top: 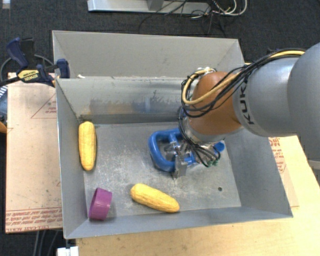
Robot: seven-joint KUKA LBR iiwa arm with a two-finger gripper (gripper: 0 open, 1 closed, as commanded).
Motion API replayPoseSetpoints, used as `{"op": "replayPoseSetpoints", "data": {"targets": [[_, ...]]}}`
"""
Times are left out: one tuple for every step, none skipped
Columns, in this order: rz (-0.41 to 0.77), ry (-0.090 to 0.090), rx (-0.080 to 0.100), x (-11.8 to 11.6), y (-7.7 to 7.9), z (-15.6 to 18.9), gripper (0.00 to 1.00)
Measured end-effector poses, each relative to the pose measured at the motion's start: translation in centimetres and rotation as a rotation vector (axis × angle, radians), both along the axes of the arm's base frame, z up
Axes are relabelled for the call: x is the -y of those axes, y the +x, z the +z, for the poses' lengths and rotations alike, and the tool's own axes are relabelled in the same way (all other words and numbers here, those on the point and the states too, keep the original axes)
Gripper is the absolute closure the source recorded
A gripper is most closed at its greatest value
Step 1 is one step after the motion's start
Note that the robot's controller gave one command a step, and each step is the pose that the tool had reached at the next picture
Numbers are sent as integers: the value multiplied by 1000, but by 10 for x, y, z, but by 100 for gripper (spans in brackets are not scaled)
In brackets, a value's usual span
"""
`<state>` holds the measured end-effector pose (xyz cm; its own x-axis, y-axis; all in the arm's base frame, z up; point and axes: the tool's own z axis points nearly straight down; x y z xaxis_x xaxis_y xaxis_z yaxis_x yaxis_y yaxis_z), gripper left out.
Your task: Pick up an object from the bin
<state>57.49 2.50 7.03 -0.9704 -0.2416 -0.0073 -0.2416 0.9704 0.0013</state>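
The fingers [177, 165] are hanging low over the blue plastic thing [159, 151]; their opening I cannot tell; nothing is lifted yet.

Camera, single: set above the grey bin [122, 159], looking down and somewhat from one side (far wall's inner face visible); whole bin in frame; arm [277, 95] reaches in from the right

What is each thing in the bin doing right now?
left corn: lying flat by the left wall.
front corn: lying flat near the front wall.
purple cup: in the front left corner, untouched.
blue thing: mid-bin, partly hidden under the gripper.
gripper: down at the blue thing; hold unclear.
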Motion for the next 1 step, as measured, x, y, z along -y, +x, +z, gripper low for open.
{"op": "replayPoseSetpoints", "data": {"targets": [[0,0,0,0,0,0,100]]}}
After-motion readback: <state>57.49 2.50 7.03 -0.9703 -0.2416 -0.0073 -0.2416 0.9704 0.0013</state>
